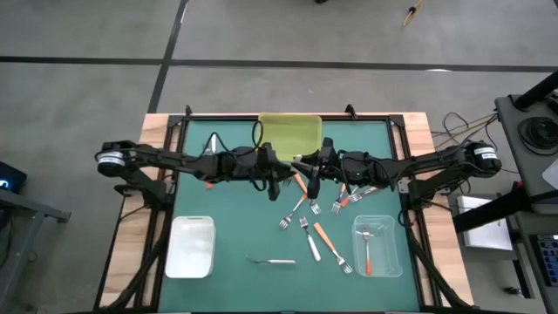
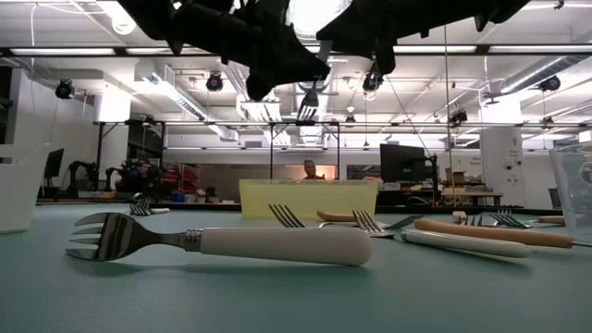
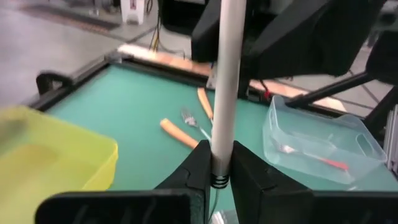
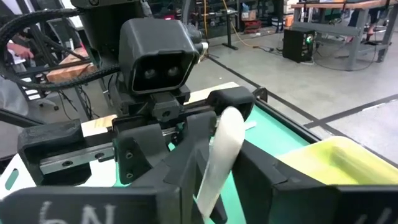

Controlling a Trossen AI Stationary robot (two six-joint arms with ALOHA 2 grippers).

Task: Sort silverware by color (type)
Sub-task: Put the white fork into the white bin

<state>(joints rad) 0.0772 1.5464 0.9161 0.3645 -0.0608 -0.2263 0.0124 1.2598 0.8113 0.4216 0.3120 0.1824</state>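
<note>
Both arms reach inward and meet above the bench's middle, left hand (image 1: 281, 174) pinched tight, right hand (image 1: 305, 167) facing it, fingers parted.

The only writing anywhere is a pale hand-scrawled mark on the dark body of the right gripper (image 4: 205, 186), at the lower left of the right wrist view; its characters look roughly like "6N". No other label, brand, number or sign is legible.

Green table mat (image 1: 235, 218), yellow tray (image 1: 290, 133), white bin (image 1: 192, 247), clear bin (image 1: 377, 244), scattered forks (image 1: 316, 228)
</note>
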